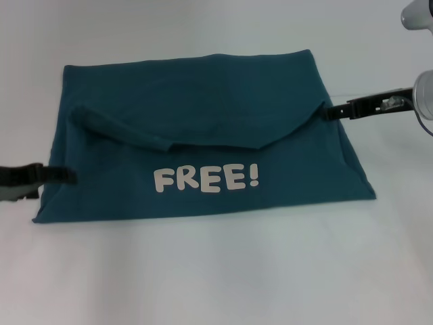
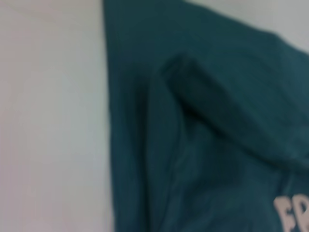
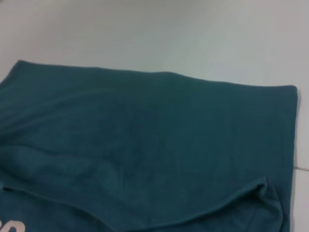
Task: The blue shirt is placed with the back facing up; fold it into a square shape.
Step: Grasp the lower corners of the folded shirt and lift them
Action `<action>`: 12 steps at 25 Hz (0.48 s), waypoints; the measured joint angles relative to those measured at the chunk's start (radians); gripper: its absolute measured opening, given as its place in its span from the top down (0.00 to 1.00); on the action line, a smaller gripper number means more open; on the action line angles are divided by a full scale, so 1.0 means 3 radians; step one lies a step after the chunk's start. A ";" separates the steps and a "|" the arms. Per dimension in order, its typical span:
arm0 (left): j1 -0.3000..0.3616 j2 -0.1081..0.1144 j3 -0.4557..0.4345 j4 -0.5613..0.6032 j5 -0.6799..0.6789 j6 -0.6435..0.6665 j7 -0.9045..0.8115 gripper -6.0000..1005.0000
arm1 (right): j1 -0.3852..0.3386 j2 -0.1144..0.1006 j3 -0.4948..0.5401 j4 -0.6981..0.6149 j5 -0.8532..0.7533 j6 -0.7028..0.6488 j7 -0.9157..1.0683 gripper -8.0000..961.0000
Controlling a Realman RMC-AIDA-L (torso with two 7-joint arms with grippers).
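Note:
The blue shirt (image 1: 203, 135) lies on the white table, folded into a wide flat shape. Its near part shows the white "FREE!" lettering (image 1: 205, 180), and a flap with a sleeve lies folded over the far half. My left gripper (image 1: 64, 175) is low at the shirt's left edge, its tip reaching over the cloth. My right gripper (image 1: 331, 110) is at the shirt's right edge, its tip at the corner of the folded flap. The left wrist view shows the shirt (image 2: 203, 145) with a raised fold. The right wrist view shows its far half (image 3: 145, 145).
The white table (image 1: 216, 271) runs all around the shirt. Part of my right arm (image 1: 423, 95) shows at the right edge of the head view.

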 joint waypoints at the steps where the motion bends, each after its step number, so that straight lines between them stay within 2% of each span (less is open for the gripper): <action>1: -0.0004 0.0000 0.0001 0.0009 0.0064 0.0046 -0.0051 0.07 | -0.0004 0.0000 -0.0004 -0.0009 -0.0007 -0.0011 0.0006 0.04; 12: 0.0068 -0.0008 -0.0097 0.0024 0.0275 0.0082 -0.0232 0.09 | -0.0050 -0.0001 -0.0048 -0.0023 -0.0045 -0.0052 0.0016 0.04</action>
